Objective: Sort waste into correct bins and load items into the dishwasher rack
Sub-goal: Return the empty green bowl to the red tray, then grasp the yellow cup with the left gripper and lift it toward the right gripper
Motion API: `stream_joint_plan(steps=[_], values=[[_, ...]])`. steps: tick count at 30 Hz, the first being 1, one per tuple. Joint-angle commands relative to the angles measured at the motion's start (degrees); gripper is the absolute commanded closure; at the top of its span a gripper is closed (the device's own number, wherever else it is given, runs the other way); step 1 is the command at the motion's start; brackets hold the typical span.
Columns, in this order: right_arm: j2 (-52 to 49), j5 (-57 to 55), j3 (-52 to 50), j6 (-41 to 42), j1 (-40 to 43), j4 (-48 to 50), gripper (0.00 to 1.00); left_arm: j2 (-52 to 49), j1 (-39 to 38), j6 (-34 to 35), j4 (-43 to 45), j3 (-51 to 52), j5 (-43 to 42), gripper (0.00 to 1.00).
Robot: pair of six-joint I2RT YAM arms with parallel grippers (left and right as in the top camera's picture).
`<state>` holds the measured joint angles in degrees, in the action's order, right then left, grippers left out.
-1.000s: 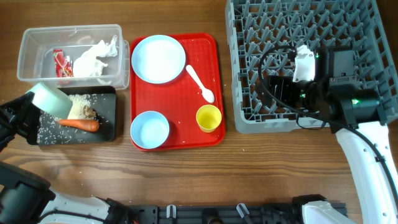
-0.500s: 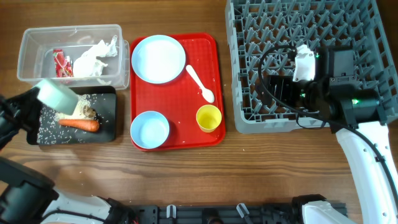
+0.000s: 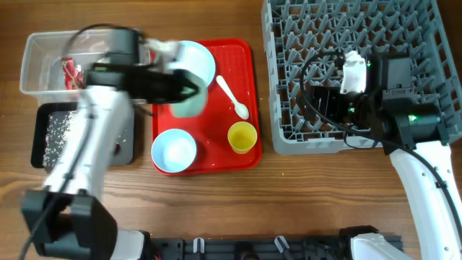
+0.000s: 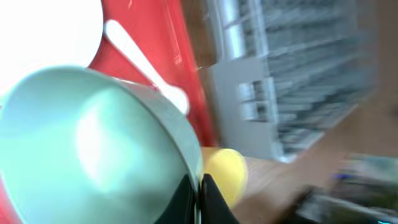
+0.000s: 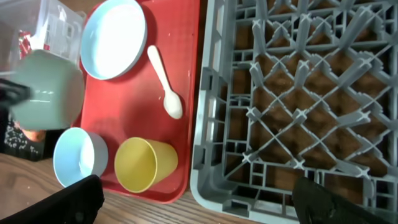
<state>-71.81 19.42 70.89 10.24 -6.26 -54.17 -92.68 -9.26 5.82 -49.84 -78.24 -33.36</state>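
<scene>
Overhead: the wrapper lies in the clear tub left of the red tray, and the rack to the tray's right holds nothing.
Left wrist: the left end effector pinches the green bowl above the tray.
Right wrist: the right end effector gapes, while the plate, spoon, cup and blue bowl await loading.

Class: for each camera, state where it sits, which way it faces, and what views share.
Overhead: above table, facing down; left arm and right arm show.
Left wrist: on left arm, facing the pale green bowl its claw pinches.
Right wrist: over the dishwasher rack, facing down; own fingers at corners.
Shared: all show the yellow cup.
</scene>
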Motion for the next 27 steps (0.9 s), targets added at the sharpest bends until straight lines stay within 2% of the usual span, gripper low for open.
stream_joint_plan(steps=[1,3,5,9,10,12,15,18,20,22,24,27], values=[[-0.5,-0.3,1.0,0.4,0.1,0.1,0.00,-2.3,-13.8,10.1,2.3,-0.4,38.7,0.96],[-0.5,-0.3,1.0,0.4,0.1,0.1,0.00,-6.9,-19.8,10.1,3.0,-0.4,44.9,0.96],[-0.5,-0.3,1.0,0.4,0.1,0.0,0.00,-11.0,-22.4,10.1,3.0,-0.4,47.7,0.96],[-0.5,-0.4,1.0,0.2,0.1,-0.3,0.00,-16.6,-23.3,10.9,2.3,-0.4,48.9,0.96],[-0.5,-0.4,1.0,0.2,0.1,-0.6,0.00,-17.0,-23.1,13.0,1.8,-0.4,50.5,0.96],[-0.5,-0.4,1.0,0.2,0.1,-1.2,0.00,-17.1,-22.4,13.1,1.5,-0.4,51.0,0.96],[-0.5,-0.5,1.0,0.2,0.1,-1.0,0.00,-17.0,-22.2,13.1,0.6,-0.4,51.0,0.80],[-0.5,-0.5,1.0,0.2,0.1,-0.9,0.00,-16.4,-21.9,13.2,-0.3,-1.7,50.2,0.70],[-0.5,-0.5,1.0,0.3,0.1,-0.9,0.00,-15.8,-21.1,13.3,-1.8,-3.9,46.9,0.66],[-0.5,-0.5,1.0,0.3,0.1,-0.9,0.00,-14.6,-19.3,13.3,-3.7,-6.7,39.5,0.66],[-0.5,-0.5,1.0,0.2,0.1,-1.0,0.00,-13.3,-17.3,12.2,-5.6,-8.8,30.5,0.63],[-0.5,-0.5,1.0,0.3,0.1,-0.9,0.00,-11.9,-14.6,8.6,-8.0,-9.2,12.1,0.60]])
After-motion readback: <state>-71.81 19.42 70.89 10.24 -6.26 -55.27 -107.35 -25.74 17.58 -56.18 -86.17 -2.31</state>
